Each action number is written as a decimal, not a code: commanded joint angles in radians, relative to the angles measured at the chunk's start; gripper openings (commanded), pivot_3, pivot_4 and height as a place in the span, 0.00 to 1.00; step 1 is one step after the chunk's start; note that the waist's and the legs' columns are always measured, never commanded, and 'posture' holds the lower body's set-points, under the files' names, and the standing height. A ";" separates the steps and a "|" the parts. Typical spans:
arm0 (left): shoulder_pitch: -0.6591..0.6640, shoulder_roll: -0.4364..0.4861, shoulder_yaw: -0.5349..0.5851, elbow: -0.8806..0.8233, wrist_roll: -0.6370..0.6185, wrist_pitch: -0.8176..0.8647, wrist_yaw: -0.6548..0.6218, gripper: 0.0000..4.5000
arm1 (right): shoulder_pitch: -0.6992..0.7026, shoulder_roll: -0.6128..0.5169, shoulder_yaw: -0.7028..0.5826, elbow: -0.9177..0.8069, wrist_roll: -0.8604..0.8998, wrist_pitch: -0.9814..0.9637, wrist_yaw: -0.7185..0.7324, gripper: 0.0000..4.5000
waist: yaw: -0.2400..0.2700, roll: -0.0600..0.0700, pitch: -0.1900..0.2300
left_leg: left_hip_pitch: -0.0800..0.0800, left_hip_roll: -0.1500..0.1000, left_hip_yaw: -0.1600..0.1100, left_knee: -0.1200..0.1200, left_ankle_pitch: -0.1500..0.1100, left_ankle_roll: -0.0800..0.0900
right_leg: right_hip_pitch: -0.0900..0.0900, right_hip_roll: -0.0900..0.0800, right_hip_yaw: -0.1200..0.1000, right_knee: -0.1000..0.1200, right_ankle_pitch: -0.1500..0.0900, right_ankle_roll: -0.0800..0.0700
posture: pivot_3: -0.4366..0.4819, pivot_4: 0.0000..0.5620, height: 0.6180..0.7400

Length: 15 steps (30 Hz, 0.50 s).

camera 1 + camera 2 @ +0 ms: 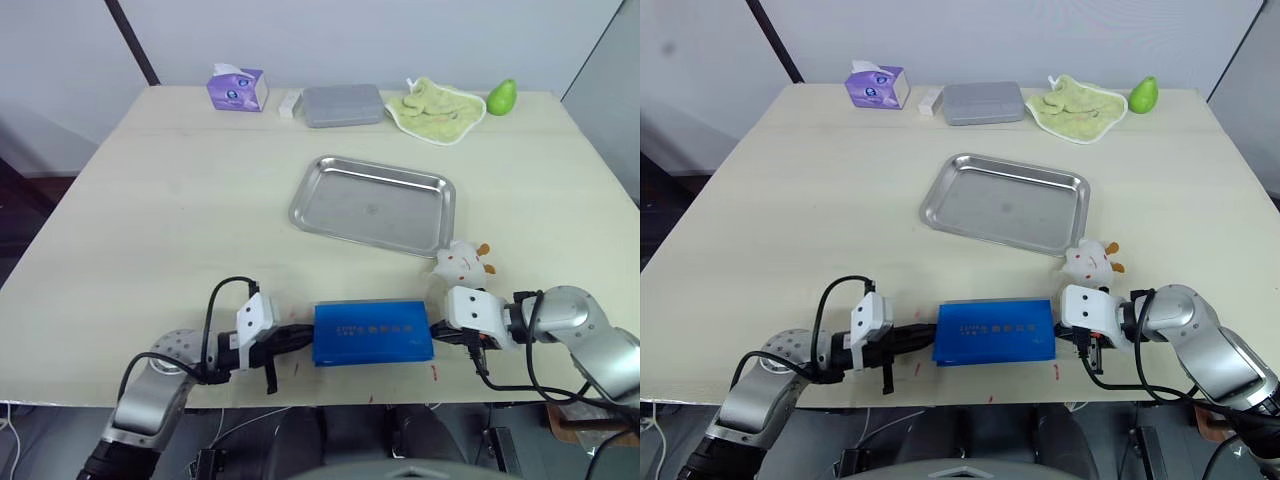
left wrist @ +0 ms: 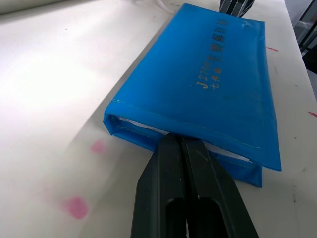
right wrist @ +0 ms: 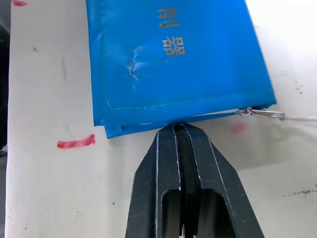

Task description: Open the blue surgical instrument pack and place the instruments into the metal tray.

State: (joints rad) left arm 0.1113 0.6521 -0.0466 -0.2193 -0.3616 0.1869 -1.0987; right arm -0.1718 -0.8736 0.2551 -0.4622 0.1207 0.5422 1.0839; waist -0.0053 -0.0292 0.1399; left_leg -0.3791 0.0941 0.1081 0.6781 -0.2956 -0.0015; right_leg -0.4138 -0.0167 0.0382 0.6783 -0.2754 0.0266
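Although it lies closed at the near edge of the table (image 1: 150,220), the blue surgical instrument pack (image 1: 372,333) is already flanked at both short ends. It rests flat, lettering up, with a pale lining visible through the open seam at one end. A zipper pull (image 3: 259,113) on a thin cord projects from one corner beside the right gripper's tips. The left gripper (image 2: 180,144) has its two black fingers pressed together, tips touching the pack's end edge; whether any fabric is pinched between them cannot be told. The right gripper (image 3: 177,130) likewise shows its fingers together, tips against the opposite end edge, with nothing visibly held. By its look the pack is a soft fabric case, somewhat stiffened by its contents and probably light; its smooth covering may slide on the tabletop when pushed from one side only. The zipper pull seems the sensible place to take hold, with the other gripper steadying the far end. The instruments are presumably inside. The metal tray (image 1: 318,178) sits empty beyond the pack, toward the middle of the table, well apart from it. A small plush toy (image 1: 462,262) lies between the tray's near corner and the right arm. Along the far edge stand a tissue packet (image 1: 237,88), a grey box (image 1: 343,104), a green cloth (image 1: 435,108) and a green fruit (image 1: 502,96).
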 commanded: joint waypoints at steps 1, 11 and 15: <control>0.002 0.030 0.088 0.022 -0.094 0.001 -0.055 0.02 | 0.021 -0.007 -0.127 0.001 0.075 0.007 -0.009 0.00 | -0.001 0.000 0.000 | 0.000 0.000 0.000 0.000 0.000 0.000 | 0.000 0.000 0.000 0.000 0.000 0.000 | 0.48 0.27 1.00; 0.009 0.110 0.245 0.037 -0.245 0.076 -0.144 0.63 | 0.273 -0.006 -0.497 0.007 0.327 -0.063 0.072 0.75 | 0.005 0.000 0.001 | -0.002 0.000 -0.002 0.000 0.000 0.000 | 0.000 0.000 -0.003 -0.001 0.000 0.000 | 0.48 0.27 1.00; 0.045 0.145 0.325 0.027 -0.317 0.141 -0.168 0.99 | 0.397 0.012 -0.659 -0.001 0.414 -0.083 0.109 1.00 | -0.001 0.000 0.001 | -0.001 0.000 -0.004 0.000 0.000 0.000 | 0.001 0.000 -0.004 0.000 0.000 0.000 | 0.48 0.27 1.00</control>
State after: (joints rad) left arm 0.1484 0.7809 0.2307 -0.1673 -0.6360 0.3062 -1.2495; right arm 0.2103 -0.8648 -0.3296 -0.4361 0.4893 0.4801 1.1733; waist -0.0063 -0.0291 0.1406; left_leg -0.3804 0.0942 0.1042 0.6779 -0.2957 -0.0015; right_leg -0.4128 -0.0166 0.0341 0.6777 -0.2757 0.0267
